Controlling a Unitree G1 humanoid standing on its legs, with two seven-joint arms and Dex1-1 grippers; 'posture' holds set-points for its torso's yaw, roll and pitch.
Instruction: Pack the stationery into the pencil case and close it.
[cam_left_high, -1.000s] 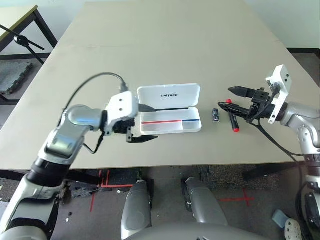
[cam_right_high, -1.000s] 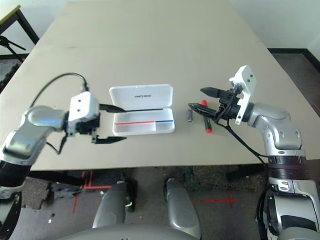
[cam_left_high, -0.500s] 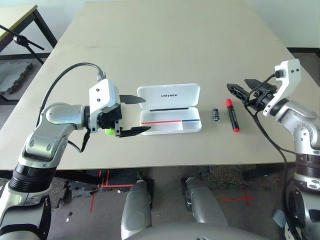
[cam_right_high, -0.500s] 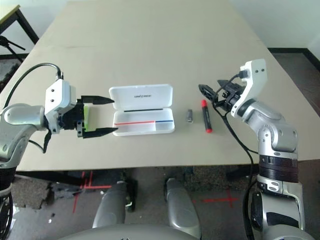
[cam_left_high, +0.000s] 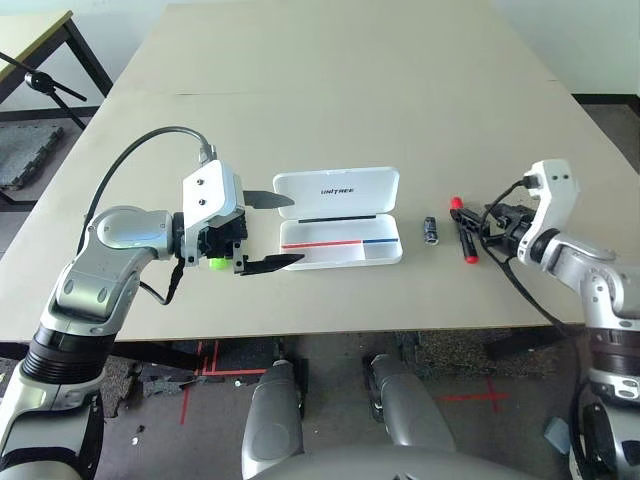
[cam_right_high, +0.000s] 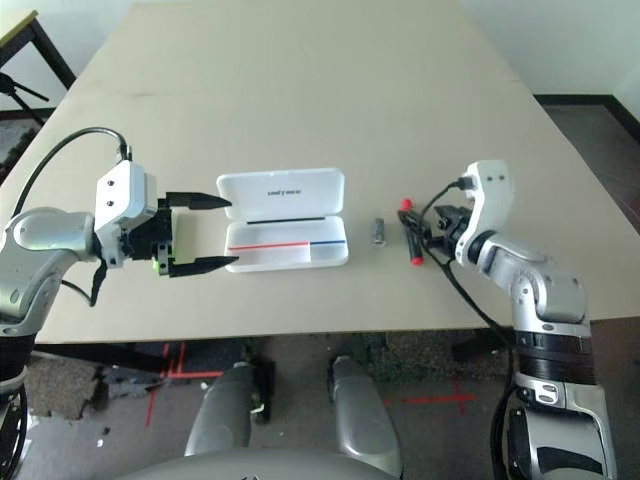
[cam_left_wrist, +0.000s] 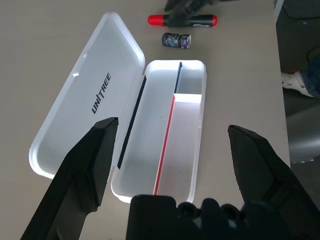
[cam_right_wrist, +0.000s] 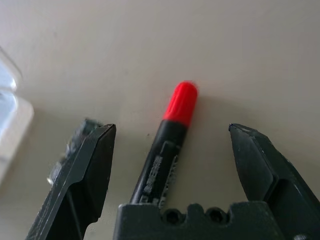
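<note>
The pencil case (cam_left_high: 340, 217) lies open near the middle of the table (cam_left_high: 330, 90), its lid folded flat on the far side and its tray, with the red and blue stripe, on the near side; nothing is in the tray yet. To the right of the case is the right gripper (cam_right_wrist: 172, 165), its fingers wide apart and straddling the red-capped marker (cam_right_wrist: 167, 150), which lies on the table between them with its long axis running along the fingers, cap pointing away from the wrist. That alignment is what a grasp here would turn on: the fingers would close across the marker's body, and the right arm is plainly the nearer one. To the left of the case, the left gripper (cam_left_high: 268, 232) hangs with fingers apart, pointing toward the case; the lime-green highlighter (cam_left_high: 215, 263) peeks out just beneath it. Between the case and the marker lies the small dark stubby item (cam_left_high: 431, 231), apart from both. Count: one case, one marker, one highlighter, one stubby item.
</note>
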